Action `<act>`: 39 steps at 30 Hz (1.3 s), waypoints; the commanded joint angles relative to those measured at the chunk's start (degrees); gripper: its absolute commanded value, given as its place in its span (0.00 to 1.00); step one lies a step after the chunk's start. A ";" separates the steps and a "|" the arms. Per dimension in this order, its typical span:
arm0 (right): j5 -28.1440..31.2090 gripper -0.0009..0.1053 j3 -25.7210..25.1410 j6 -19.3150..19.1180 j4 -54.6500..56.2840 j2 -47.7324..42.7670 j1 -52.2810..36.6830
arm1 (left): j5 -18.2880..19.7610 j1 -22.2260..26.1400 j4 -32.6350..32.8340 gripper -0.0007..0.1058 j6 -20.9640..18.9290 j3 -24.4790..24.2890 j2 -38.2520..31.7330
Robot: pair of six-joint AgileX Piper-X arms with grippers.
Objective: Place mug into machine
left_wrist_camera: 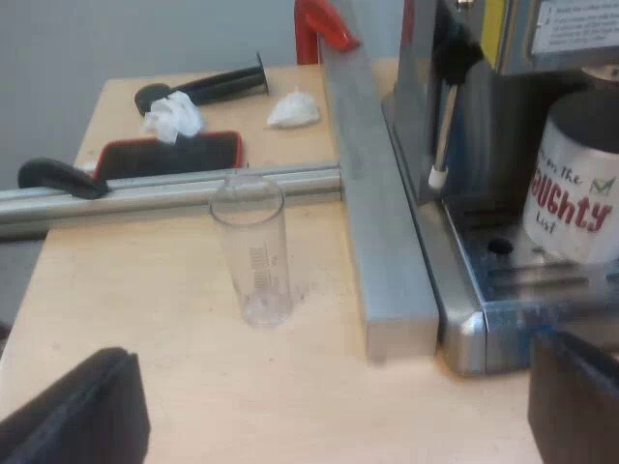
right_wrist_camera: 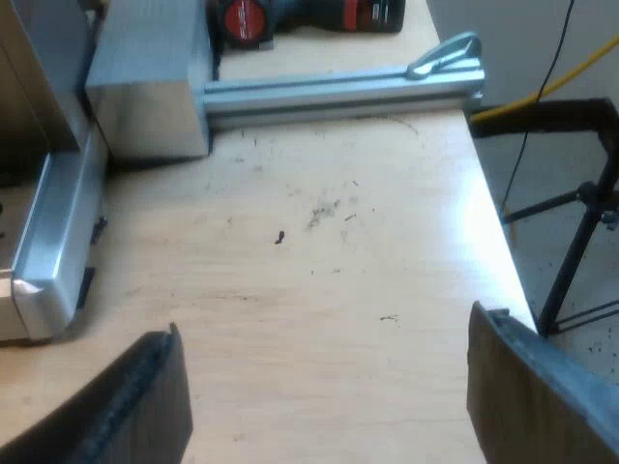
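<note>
A: Well, left wrist view first. Where is the mug?

B: The mug (left_wrist_camera: 573,188), white with red lettering, stands upright on the drip tray (left_wrist_camera: 503,280) of the espresso machine (left_wrist_camera: 426,87), close to the steam wand (left_wrist_camera: 442,135).

A: And the left gripper?

B: The left gripper (left_wrist_camera: 334,387) hovers over the wooden table (left_wrist_camera: 145,319), fingers wide apart with nothing between them. A clear measuring glass (left_wrist_camera: 250,246) stands upright just ahead of it, beside a grey metal beam (left_wrist_camera: 377,222) that runs along the machine's side. A rail (left_wrist_camera: 145,193) meets that beam, and beyond it lie two crumpled tissues (left_wrist_camera: 174,116) and a black handle (left_wrist_camera: 208,85).

A: Right wrist view?

B: The right gripper (right_wrist_camera: 324,367) is spread open as well and holds nothing. It hangs over table flecked with dark crumbs (right_wrist_camera: 329,208). The machine's base corner is near one finger. A metal block (right_wrist_camera: 150,82) and a second rail (right_wrist_camera: 338,87) lie further off, touching each other.
</note>
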 commanded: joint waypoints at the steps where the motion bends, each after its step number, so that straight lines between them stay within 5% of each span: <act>1: -0.56 0.60 0.87 -0.21 -0.68 -2.76 -0.18 | -0.70 0.03 -4.87 0.77 -0.04 3.23 -7.90; 12: -0.56 0.60 8.60 -0.21 -1.78 -2.65 -0.18 | -0.60 0.03 -6.82 0.77 -0.04 8.68 -7.80; 39: -0.35 0.60 9.35 -0.21 -3.28 -2.65 -0.18 | -0.60 0.03 -7.45 0.77 -0.04 10.19 -7.80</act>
